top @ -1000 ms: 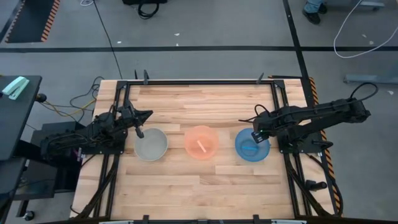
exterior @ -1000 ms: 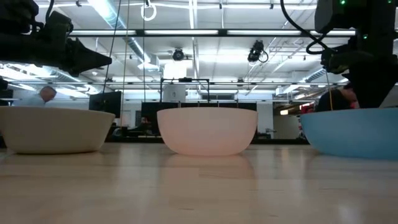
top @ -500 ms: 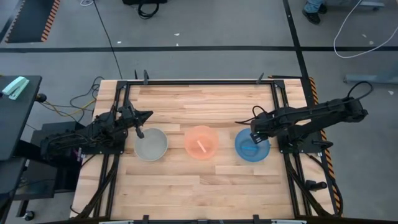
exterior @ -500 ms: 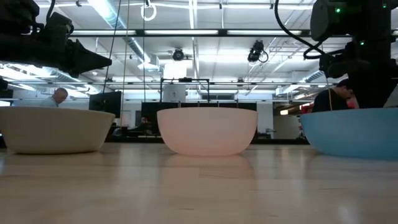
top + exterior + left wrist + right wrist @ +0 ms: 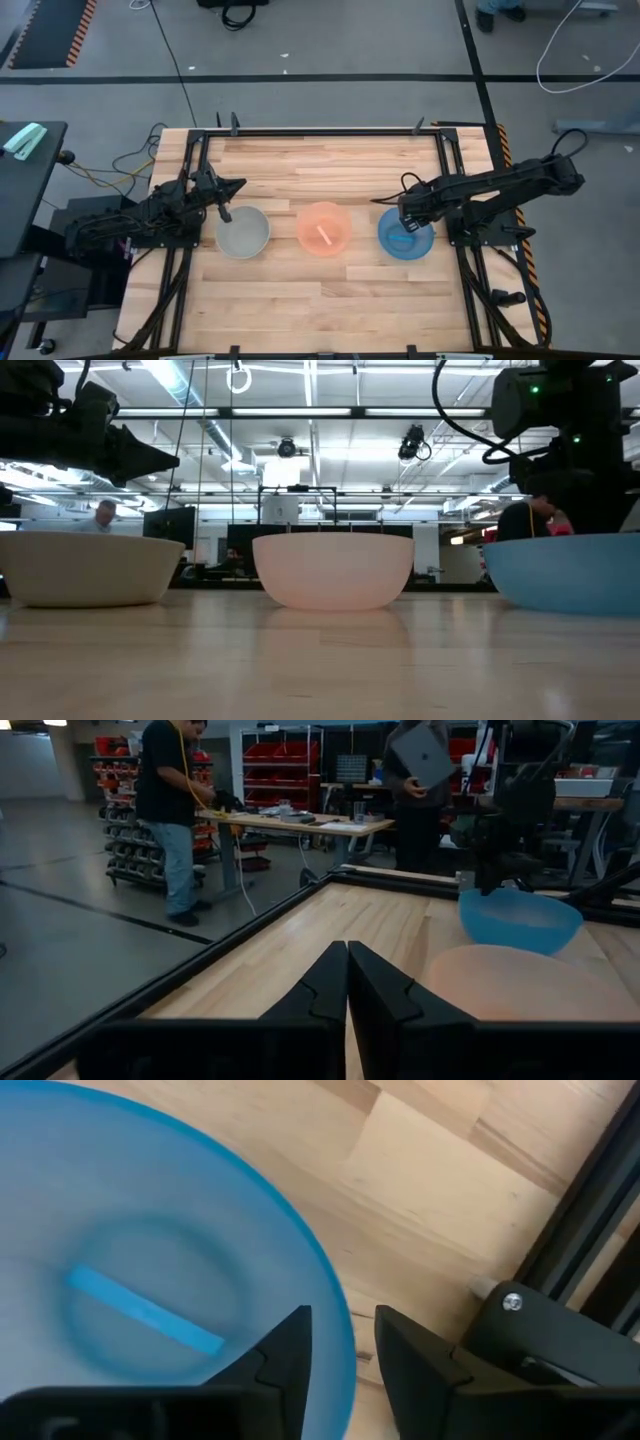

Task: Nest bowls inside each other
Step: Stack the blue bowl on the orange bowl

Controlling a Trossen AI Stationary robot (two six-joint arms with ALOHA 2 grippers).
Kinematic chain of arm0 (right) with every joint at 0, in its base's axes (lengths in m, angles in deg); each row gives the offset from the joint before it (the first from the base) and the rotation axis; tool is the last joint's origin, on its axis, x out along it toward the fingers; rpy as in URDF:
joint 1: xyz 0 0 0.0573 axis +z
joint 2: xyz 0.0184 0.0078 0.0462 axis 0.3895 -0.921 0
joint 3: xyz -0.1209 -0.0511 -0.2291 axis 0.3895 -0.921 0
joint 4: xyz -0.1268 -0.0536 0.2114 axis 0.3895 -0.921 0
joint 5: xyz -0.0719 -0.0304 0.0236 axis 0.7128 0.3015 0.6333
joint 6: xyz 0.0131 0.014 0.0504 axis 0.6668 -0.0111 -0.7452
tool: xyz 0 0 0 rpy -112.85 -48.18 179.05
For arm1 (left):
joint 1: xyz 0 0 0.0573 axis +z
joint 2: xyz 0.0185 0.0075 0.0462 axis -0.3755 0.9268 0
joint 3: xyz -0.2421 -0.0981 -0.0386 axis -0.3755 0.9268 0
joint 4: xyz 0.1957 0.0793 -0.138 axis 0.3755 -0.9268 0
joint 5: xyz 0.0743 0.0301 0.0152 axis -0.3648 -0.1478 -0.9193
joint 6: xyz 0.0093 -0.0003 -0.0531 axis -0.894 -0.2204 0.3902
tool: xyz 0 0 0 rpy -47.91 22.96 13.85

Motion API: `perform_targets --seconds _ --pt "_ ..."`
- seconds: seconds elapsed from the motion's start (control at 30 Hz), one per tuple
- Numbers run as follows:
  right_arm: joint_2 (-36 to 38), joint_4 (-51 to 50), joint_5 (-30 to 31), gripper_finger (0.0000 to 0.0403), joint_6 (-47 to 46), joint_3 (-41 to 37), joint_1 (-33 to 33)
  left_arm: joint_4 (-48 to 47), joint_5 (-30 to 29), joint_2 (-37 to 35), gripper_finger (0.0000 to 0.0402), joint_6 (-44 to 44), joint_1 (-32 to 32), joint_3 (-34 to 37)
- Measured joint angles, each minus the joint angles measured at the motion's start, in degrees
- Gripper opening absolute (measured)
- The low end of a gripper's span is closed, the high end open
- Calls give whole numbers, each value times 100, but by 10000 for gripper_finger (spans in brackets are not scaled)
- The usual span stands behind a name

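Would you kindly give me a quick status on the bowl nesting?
Right gripper open, fingers straddling blue bowl rim. Left gripper shut, waiting beside grey-white bowl. Salmon bowl between them. All three separate, nothing blocking.

**Three bowls in a row on the wooden table**

A table point(image 5: 320, 160) of pale wooden planks is framed by dark rails. Three bowls are set upright on it in a row, apart from one another. The grey-white bowl point(image 5: 243, 232) is placed just beside the left arm's closed jaws, the orange bowl point(image 5: 324, 229) in the middle, and the blue bowl point(image 5: 405, 236) with its rim between the right arm's parted jaws.
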Motion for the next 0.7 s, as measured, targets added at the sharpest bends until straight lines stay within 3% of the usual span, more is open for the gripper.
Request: perform_targets --seconds 0.27,0.7 --pt "-29 815 -329 91 55 -379 -2 -9 1 2 29 -1 0 0" --pt "-18 979 -511 39 83 -674 -2 -9 1 1 19 -7 -1 0"
